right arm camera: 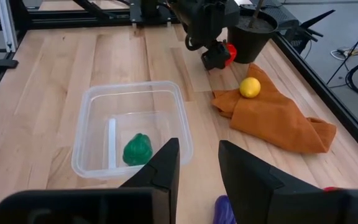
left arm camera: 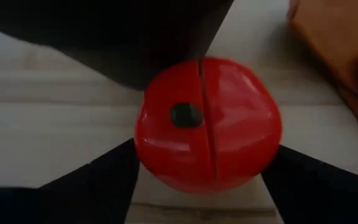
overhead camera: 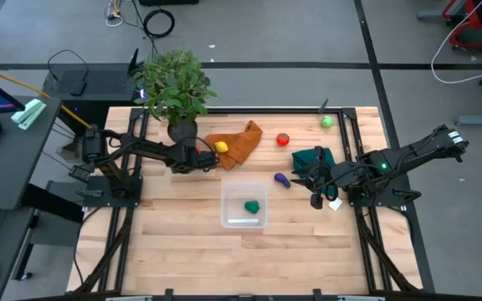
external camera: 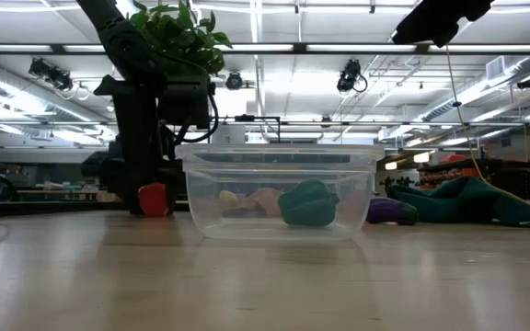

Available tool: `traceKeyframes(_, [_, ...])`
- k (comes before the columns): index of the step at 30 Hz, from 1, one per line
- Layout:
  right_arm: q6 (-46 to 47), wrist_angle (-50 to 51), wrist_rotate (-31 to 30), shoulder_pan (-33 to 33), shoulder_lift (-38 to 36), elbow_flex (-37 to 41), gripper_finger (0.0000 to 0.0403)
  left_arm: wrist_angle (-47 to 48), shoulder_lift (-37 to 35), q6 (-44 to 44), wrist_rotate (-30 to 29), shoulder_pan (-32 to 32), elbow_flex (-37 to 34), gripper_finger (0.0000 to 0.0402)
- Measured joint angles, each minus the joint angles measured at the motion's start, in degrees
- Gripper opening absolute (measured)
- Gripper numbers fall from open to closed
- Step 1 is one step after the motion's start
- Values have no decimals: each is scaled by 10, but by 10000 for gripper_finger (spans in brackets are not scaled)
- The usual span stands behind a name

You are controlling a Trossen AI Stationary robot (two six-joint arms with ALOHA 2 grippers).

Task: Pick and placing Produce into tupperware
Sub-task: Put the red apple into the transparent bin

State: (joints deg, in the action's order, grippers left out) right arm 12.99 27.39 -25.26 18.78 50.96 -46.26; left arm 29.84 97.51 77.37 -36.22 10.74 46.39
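Observation:
A round red toy fruit [left arm camera: 207,124] lies on the table beside the plant pot [right arm camera: 253,34], and it also shows in the low view [external camera: 153,199]. My left gripper [left arm camera: 207,152] slants down over it, open, one fingertip at each side of the fruit. The clear tupperware [overhead camera: 224,191] stands mid-table with a green pepper [overhead camera: 252,206] inside. A yellow lemon [overhead camera: 221,147] rests on the orange cloth [overhead camera: 241,142]. A red tomato [overhead camera: 283,140], a green fruit [overhead camera: 327,122] and a purple eggplant [overhead camera: 282,179] lie on bare wood. My right gripper [right arm camera: 199,168] hovers at the right, narrowly open and empty. My left gripper has one finger [left arm camera: 104,177] at the red fruit's one flank [left arm camera: 143,146] and the other finger at the opposite flank, coming slanting down from above. I cannot tell whether either finger touches it. The fruit sits on the table, its stem dimple toward the camera.
A leafy potted plant [overhead camera: 174,88] stands at the far left, just behind my left gripper. A dark green cloth [overhead camera: 312,157] lies under my right arm. Bare wood lies along the table's near edge [overhead camera: 241,259].

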Motion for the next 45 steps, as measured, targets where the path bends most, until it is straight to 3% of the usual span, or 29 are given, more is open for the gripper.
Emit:
traceKeyframes(8, [4,0,0,0,0,0,77,0,0,15,-61,-11,0,359])
traceKeyframes(19, [9,0,0,0,0,0,77,0,0,18,-73,-13,0,343])
traceKeyframes(29, [11,0,0,0,0,0,77,0,0,17,-75,-13,0,281])
traceKeyframes(37, [11,1,0,0,0,0,77,0,0,19,-75,-14,0,300])
traceKeyframes(45, [11,0,0,0,0,0,77,0,0,26,-73,-30,1,279])
